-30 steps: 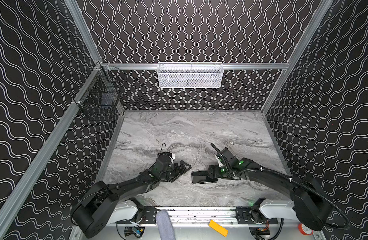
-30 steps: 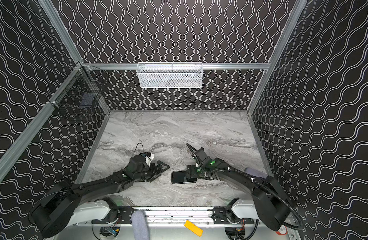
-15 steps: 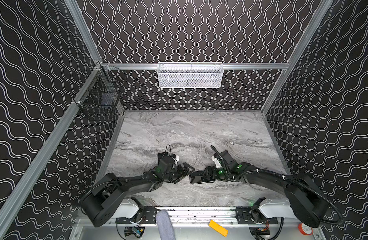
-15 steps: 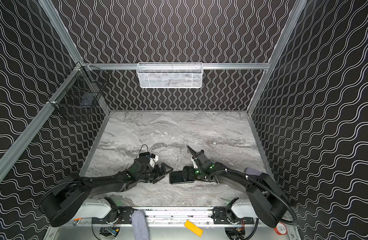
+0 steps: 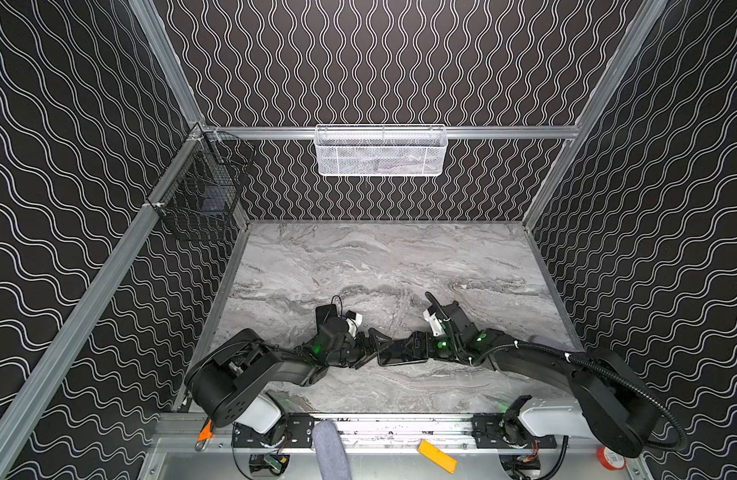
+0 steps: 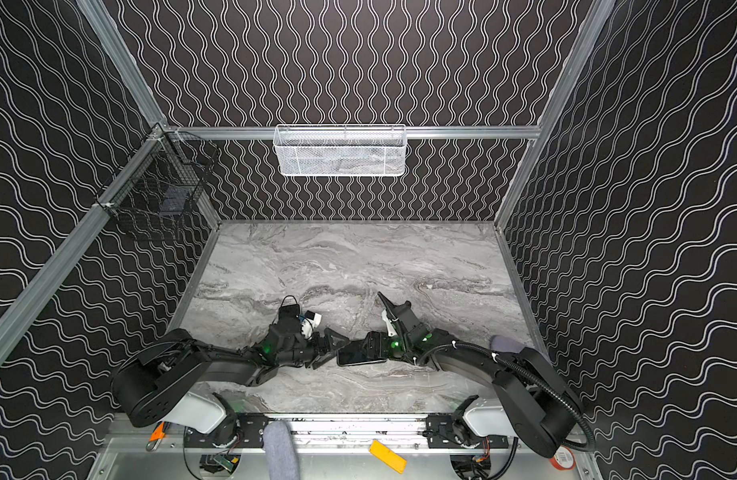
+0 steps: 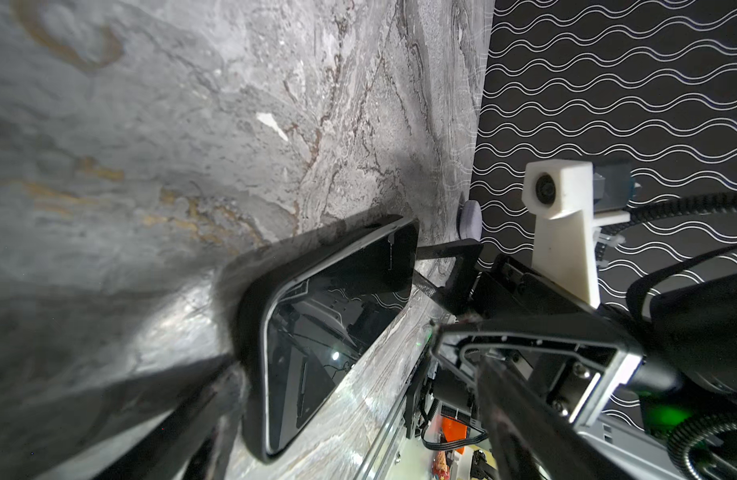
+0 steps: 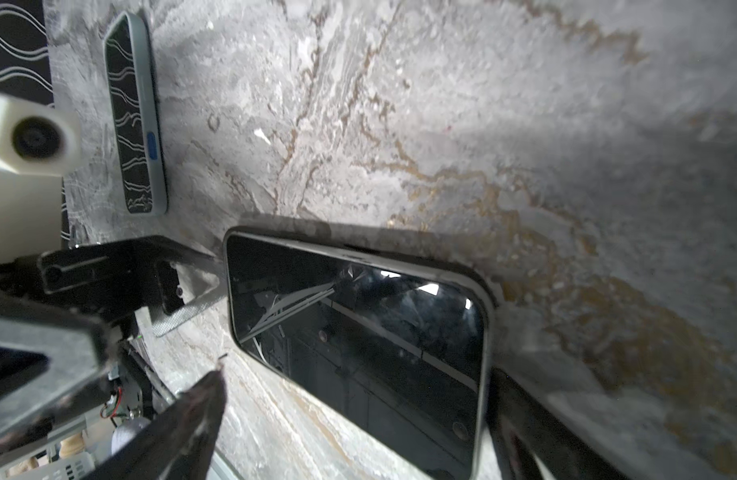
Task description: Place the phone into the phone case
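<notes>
The phone (image 5: 400, 353) (image 6: 358, 356) lies flat near the table's front middle, its dark glossy screen (image 7: 337, 299) (image 8: 358, 324) facing up inside a silver rim. A black border, the phone case (image 7: 250, 316), wraps its left end and one long side; how deep the phone sits in it I cannot tell. My left gripper (image 5: 369, 348) (image 6: 331, 348) (image 7: 333, 353) is open at the left end, with one finger (image 7: 200, 411) against the case. My right gripper (image 5: 421, 347) (image 6: 373, 347) (image 8: 358, 374) is open astride the right end.
A second dark slab (image 8: 136, 112) with a grey rim and a blue side button lies beyond the left arm, near the wall. A white mesh basket (image 5: 380, 151) hangs on the back wall. A black wire basket (image 5: 200, 195) hangs at the left. A grey pad (image 5: 545, 343) sits behind the right arm.
The left gripper has slid right, up to the phone's left end. The right gripper has pushed left over the phone's right end, and the phone has shifted slightly left.
</notes>
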### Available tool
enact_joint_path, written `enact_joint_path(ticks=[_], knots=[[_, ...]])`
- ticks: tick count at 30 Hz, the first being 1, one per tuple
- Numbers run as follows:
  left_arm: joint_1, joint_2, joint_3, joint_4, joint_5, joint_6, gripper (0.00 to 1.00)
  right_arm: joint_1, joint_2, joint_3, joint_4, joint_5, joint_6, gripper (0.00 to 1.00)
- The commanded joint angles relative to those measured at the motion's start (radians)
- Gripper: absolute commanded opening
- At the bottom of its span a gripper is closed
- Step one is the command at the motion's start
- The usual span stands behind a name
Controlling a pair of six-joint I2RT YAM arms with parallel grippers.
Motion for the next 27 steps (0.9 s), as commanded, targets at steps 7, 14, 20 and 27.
enact_joint_path(ticks=[7, 14, 20, 27], knots=[[-0.010, -0.009, -0.005, 0.119, 0.048, -0.023, 0.83, 0.006, 0.075, -0.027, -0.039, -0.082, 0.045, 0.98], [-0.011, -0.097, -0.016, 0.039, 0.002, 0.028, 0.77, 0.005, 0.096, -0.027, -0.044, -0.083, 0.043, 0.98], [-0.010, -0.210, 0.035, -0.170, -0.028, 0.139, 0.69, 0.006, 0.100, -0.019, -0.057, -0.083, 0.039, 0.98], [-0.010, -0.197, 0.019, -0.115, -0.046, 0.139, 0.67, 0.006, 0.099, -0.004, -0.071, -0.082, 0.034, 0.98]])
